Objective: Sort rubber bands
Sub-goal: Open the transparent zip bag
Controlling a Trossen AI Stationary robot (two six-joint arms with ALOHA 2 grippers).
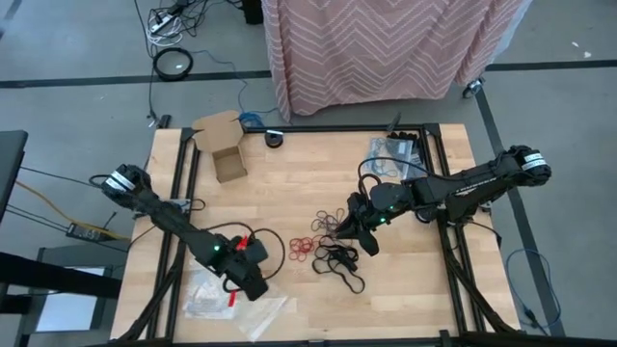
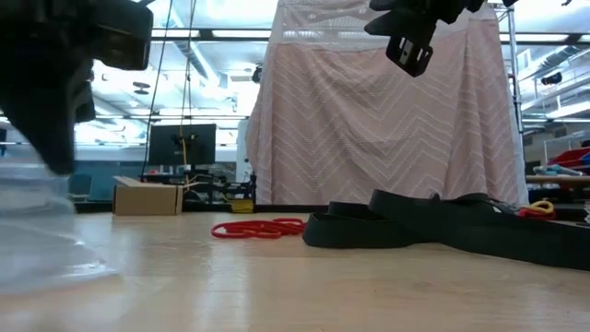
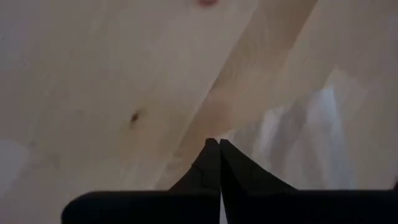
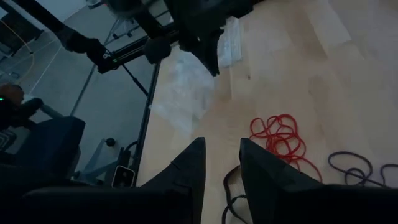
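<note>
Fingers of the left gripper [image 3: 219, 149] are pressed together with nothing we can see between them, low by a clear plastic bag [image 1: 214, 301] near the table's front left. We see the right gripper [image 4: 222, 160] with its fingers a little apart, holding nothing, above the red rubber bands [image 1: 301, 250] and black rubber bands [image 1: 339, 260] in the middle of the wooden table [image 1: 289, 183]. A cardboard box [image 1: 224, 146] sits at the back.
</note>
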